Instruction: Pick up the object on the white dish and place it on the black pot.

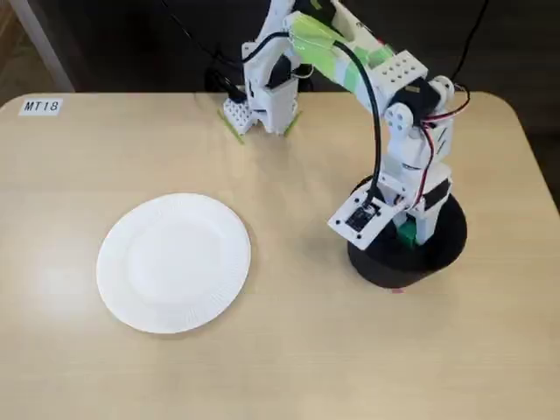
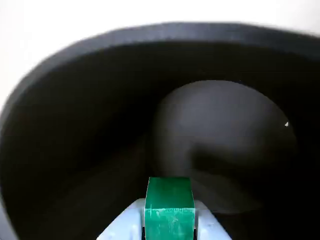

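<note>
In the fixed view, the paper plate (image 1: 173,262) is set on the counter (image 1: 289,367) at the left, with nothing on it. The pot (image 1: 448,249) is set well apart at the right. The arm's base (image 1: 267,101) is mounted at the far edge, between them. The cube (image 1: 406,234) is held over the pot's opening; in the wrist view, the cube (image 2: 169,207) is seen clamped between the jaws, above the pot's interior (image 2: 100,125).

Arm hides upper part of black pot (image 1: 446,249); wrist view bottom edge crops green cube (image 2: 169,207), gripper fingertips.
</note>
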Robot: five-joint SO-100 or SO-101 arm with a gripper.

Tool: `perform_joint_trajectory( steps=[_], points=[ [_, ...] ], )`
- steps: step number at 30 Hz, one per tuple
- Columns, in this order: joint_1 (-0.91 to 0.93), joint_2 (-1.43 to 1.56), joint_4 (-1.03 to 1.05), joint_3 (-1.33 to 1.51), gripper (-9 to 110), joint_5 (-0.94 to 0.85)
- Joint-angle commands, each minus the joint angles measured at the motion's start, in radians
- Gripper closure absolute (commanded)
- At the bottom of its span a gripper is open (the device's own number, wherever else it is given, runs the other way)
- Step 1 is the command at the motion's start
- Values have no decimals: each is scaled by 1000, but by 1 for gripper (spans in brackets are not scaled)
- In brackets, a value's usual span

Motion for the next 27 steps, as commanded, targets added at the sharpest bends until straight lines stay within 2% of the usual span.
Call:
perform_joint_trajectory(
  steps=[1,3,7,10,17,19,21,22,27],
  points=[
    [-3,12,-12,-34,93,-15],
    [-5,14,-12,-34,89,-25],
    [-8,29,11,-34,65,-91],
    [-6,38,25,-34,63,-95],
    [-3,52,32,-34,69,-84],
    [5,71,40,-34,81,-75],
    [26,115,64,-35,98,-61],
    [38,143,80,-35,101,-58],
    [109,357,126,-35,101,-80]
  ],
)
